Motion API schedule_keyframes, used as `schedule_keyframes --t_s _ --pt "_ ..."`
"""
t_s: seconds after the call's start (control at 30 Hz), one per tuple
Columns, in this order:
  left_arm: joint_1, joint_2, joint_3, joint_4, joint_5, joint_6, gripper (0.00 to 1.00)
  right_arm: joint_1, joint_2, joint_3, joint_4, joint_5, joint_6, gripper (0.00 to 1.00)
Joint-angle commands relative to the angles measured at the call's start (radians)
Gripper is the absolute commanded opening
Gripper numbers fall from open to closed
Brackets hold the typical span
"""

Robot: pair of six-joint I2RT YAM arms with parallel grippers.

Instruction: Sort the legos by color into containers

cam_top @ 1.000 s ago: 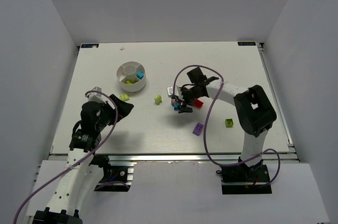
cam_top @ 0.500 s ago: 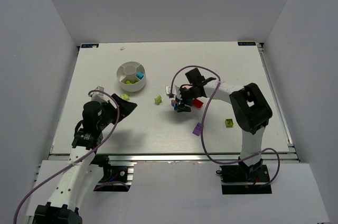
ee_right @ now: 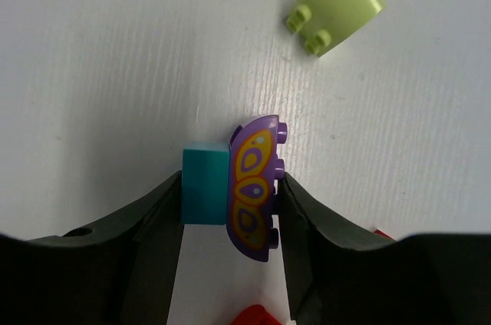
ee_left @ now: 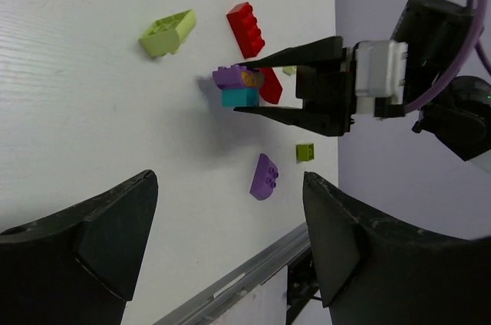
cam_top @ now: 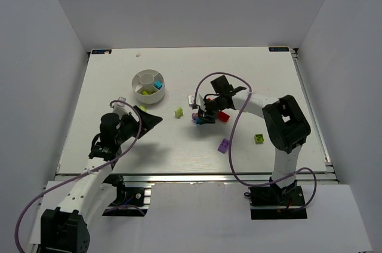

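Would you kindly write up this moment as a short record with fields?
Dish: holds a lime piece and a cyan piece
Right gripper: fingers against both sides of a stacked purple-and-cyan pair, no gap visible
Left gripper: open, empty
Loose on table: lime brick, red brick, purple brick, green brick
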Motion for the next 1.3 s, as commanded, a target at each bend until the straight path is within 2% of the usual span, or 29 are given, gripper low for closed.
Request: schedule_keyframes --t_s 0.0,0.03,0.2,0.37,0.47,0.9,1.27 --pt "-0.040 0.048 0.007 0.125 0.054 -0.006 0.85 0.000 -0.113 0.010 0.018 -0.096 0.072 0.10" --pt "-0.049 0.060 0.010 0.149 0.051 -0.007 0.85 0.000 -0.122 0.015 0.028 -0.114 0.101 0.07" --pt "-0.122 0.149 0.033 0.212 0.030 -0.015 0.84 0.015 -0.180 0.001 0.120 -0.145 0.288 0.04" --pt "-0.178 0.218 0.079 0.260 0.005 -0.015 0.83 0.063 -0.243 -0.059 0.276 -0.096 0.450 0.03" --pt "-0.198 0.252 0.105 0.286 -0.001 -0.015 0.83 0.086 -0.262 -0.071 0.301 -0.064 0.496 0.04" --pt "-0.253 0.367 0.178 0.315 -0.013 -0.007 0.78 0.123 -0.298 -0.085 0.354 -0.030 0.531 0.06" --pt "-0.268 0.404 0.201 0.335 -0.021 -0.004 0.75 0.144 -0.324 -0.090 0.357 -0.035 0.536 0.07"
